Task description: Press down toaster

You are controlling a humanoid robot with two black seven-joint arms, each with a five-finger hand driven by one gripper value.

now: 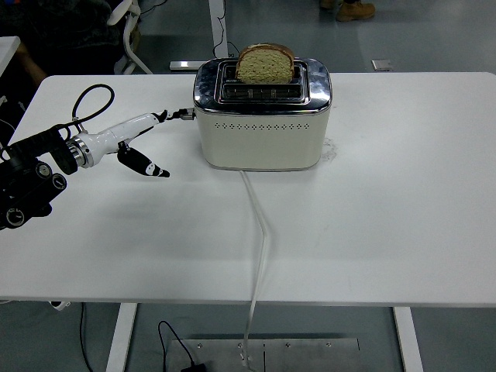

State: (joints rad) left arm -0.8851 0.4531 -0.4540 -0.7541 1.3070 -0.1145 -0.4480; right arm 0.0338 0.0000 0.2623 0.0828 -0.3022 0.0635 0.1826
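On the bench (372,232), our left hand (139,136), fingers spread and grasping nothing, touched the toaster (262,116) lever (184,114); bread (265,63) stood raised.

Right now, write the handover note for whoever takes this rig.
Left hand: fingers extended, holding nothing, one fingertip at the lever on the toaster's left end.
Right hand: not in view.
Toaster: upright at the table's far middle, cord running off the near edge. Bread slice stands high in the rear slot.
Done: hand has reached the lever.
Left: press the lever down so the bread drops, then withdraw.
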